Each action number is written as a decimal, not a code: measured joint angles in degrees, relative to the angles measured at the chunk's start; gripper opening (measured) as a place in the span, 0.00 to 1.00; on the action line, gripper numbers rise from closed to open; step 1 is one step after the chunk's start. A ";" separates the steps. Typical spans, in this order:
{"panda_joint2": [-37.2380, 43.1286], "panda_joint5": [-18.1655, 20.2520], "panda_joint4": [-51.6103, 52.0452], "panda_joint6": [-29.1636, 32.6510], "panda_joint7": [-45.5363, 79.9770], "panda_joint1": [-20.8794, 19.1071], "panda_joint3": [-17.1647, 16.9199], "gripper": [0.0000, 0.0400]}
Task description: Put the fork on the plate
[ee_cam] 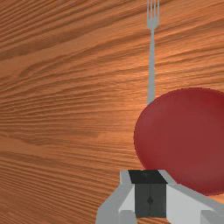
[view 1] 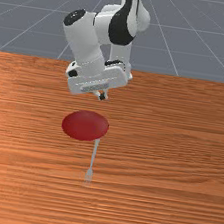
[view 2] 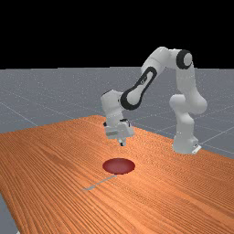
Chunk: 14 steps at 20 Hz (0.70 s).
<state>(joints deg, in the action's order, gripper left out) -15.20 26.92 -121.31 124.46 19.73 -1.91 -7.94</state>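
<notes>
While the fork [view 1: 93, 157] lies on the table [view 1: 180, 144], handle end at the rim of the red plate [view 1: 84, 125], the gripper [view 1: 102, 97] hangs higher, its fingers pressed together, empty, in the wrist view; the far view adds the arm's base [view 2: 184, 144].

Smooth, matt red plate [view 1: 85, 125].

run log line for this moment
grey fork: on orange-brown wood table, handle end by round red plate | jaws: shut, empty, raised | fork placed: no
</notes>
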 joint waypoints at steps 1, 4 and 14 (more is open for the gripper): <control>-0.26 0.48 0.11 0.44 0.55 0.00 0.01 0.00; -2.42 1.31 2.06 4.17 4.09 0.25 -0.61 0.00; -20.67 -0.45 19.48 11.11 9.21 3.16 -0.01 0.99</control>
<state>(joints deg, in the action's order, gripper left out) -35.86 26.46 -101.83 135.57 28.94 1.25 -7.95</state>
